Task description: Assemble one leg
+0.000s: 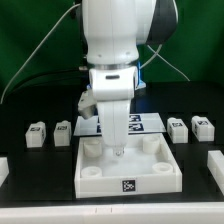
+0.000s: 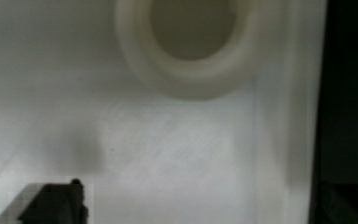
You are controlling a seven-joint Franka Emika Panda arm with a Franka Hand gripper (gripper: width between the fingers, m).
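Note:
Four small white legs with marker tags stand on the black table: two on the exterior view's left [image 1: 35,134] [image 1: 63,132] and two on its right [image 1: 178,128] [image 1: 203,127]. My gripper [image 1: 118,150] points straight down into the large white square tray-like part [image 1: 100,180], close above its floor and apart from all the legs. In the wrist view one dark finger [image 2: 51,205] shows over the tray's white surface [image 2: 176,140], near a round corner hole [image 2: 194,38]. The jaws stand apart with the tray's side wall between them.
The marker board [image 1: 150,122] lies behind the tray, partly hidden by the arm. White parts sit at the exterior view's right edge [image 1: 214,160] and left edge [image 1: 3,170]. Cables hang behind the arm.

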